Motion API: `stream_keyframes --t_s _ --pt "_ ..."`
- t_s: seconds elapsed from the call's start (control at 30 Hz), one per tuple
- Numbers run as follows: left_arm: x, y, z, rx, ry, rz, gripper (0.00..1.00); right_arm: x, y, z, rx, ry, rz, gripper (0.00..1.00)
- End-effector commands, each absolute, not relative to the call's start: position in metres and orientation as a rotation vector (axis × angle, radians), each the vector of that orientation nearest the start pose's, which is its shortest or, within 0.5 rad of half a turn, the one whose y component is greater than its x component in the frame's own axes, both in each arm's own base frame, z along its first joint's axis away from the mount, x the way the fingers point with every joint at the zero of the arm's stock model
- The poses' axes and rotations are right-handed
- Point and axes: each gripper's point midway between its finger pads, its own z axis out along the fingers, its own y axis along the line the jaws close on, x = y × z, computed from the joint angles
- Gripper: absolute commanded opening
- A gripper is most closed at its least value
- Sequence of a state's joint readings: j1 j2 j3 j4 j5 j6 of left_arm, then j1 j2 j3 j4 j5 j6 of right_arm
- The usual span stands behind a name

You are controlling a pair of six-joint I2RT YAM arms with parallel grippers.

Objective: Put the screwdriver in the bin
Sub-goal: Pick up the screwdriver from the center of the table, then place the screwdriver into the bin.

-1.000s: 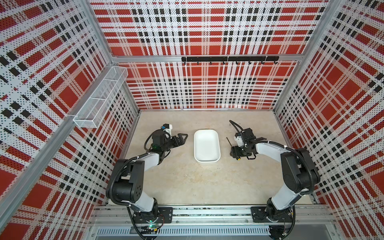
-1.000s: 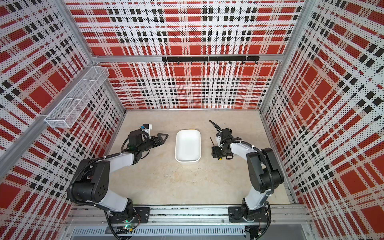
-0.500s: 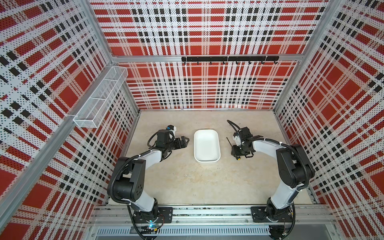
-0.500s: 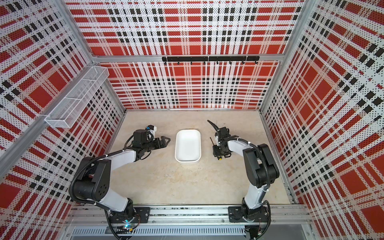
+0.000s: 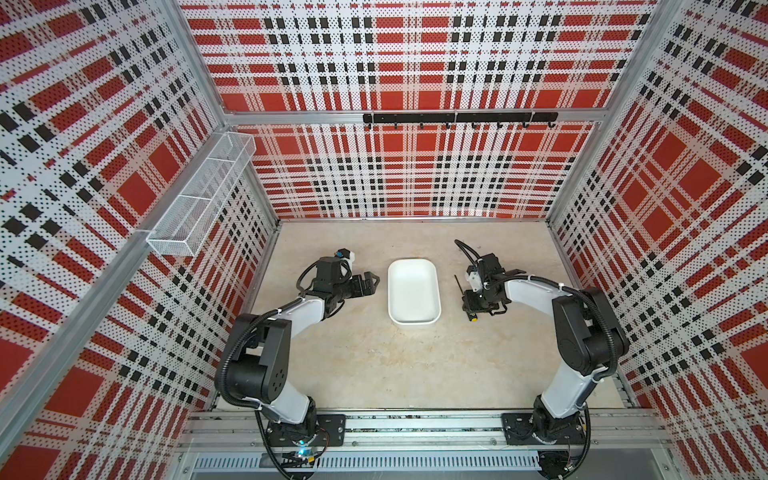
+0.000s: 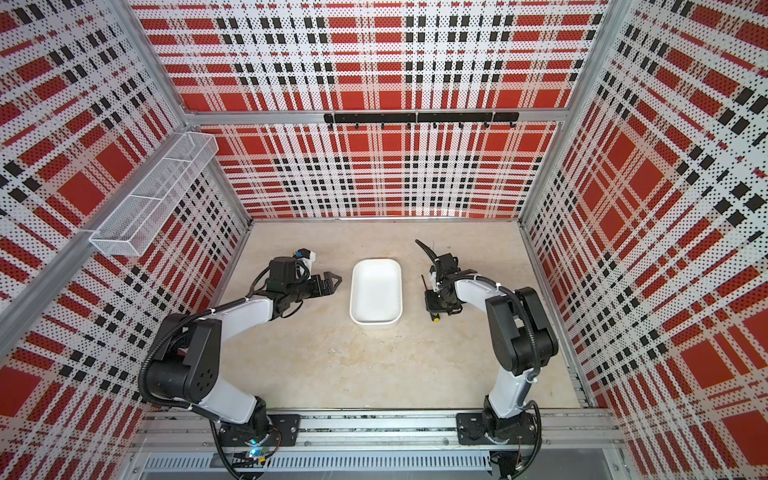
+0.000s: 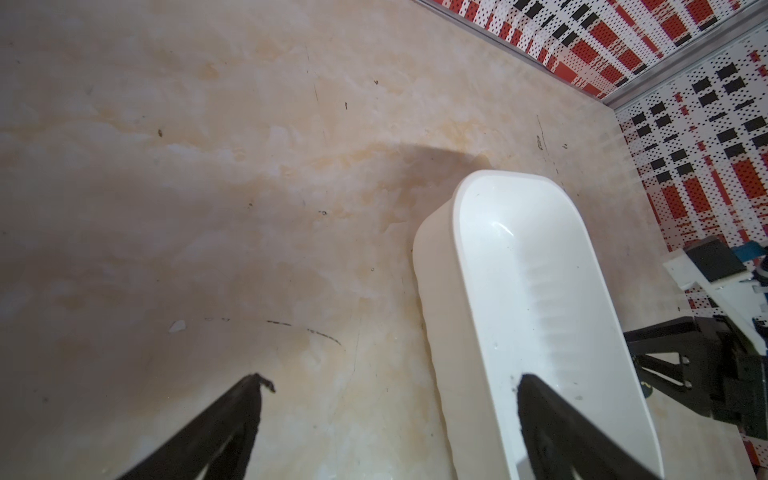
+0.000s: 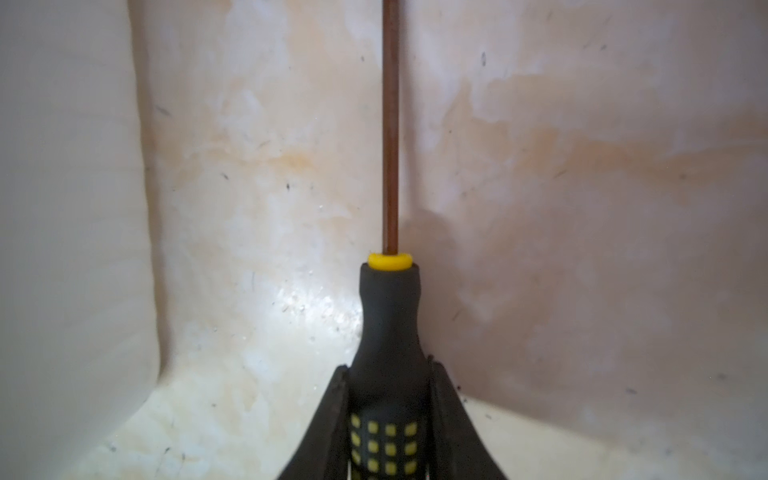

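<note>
The right gripper [image 8: 388, 366] is clenching the black handle of the screwdriver [image 8: 389, 307], which is lying just right of the bin [image 5: 413, 293], apart from it, with its shaft running parallel to the bin's long side. The left gripper [image 7: 392, 380] is hovering just left of the bin, jaws spread, grasping nothing.

white bin [image 5: 413, 291]; black-yellow screwdriver [image 8: 388, 320]; red plaid walls [image 5: 395, 62]
</note>
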State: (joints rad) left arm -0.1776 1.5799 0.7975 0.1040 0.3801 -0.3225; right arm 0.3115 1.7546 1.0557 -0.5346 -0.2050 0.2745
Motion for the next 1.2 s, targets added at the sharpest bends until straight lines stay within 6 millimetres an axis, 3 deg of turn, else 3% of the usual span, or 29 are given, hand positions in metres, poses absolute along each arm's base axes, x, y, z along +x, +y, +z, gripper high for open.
stream_keyframes --t_s 0.0,0.1,0.2,0.33,0.43,0.57,0.9,1.17 --pt "0.406 -0.136 0.116 0.092 2.265 -0.648 0.98 0.355 0.166 0.092 -0.017 2.716 0.56 0.0" --pt "0.408 -0.133 0.124 0.092 2.245 -0.644 0.98 0.359 0.165 0.134 0.089 2.612 0.577 0.0" --pt "0.409 -0.134 0.128 0.09 2.225 -0.656 0.98 0.358 0.178 0.181 0.157 2.473 0.669 0.0" --pt "0.409 -0.135 0.131 0.091 2.212 -0.67 0.98 0.351 0.215 0.236 0.188 2.319 0.752 0.0" --pt "0.409 -0.134 0.134 0.093 2.203 -0.67 0.98 0.342 0.252 0.256 0.157 2.292 0.819 0.0" --pt "0.41 -0.133 0.135 0.091 2.198 -0.668 0.98 0.344 0.279 0.246 0.269 2.379 0.887 0.0" --pt "0.411 -0.13 0.134 0.086 2.198 -0.672 0.98 0.349 0.32 0.176 0.28 2.627 0.773 0.0" --pt "0.41 -0.13 0.128 0.081 2.21 -0.673 0.98 0.351 0.326 0.133 0.284 2.715 0.682 0.0"
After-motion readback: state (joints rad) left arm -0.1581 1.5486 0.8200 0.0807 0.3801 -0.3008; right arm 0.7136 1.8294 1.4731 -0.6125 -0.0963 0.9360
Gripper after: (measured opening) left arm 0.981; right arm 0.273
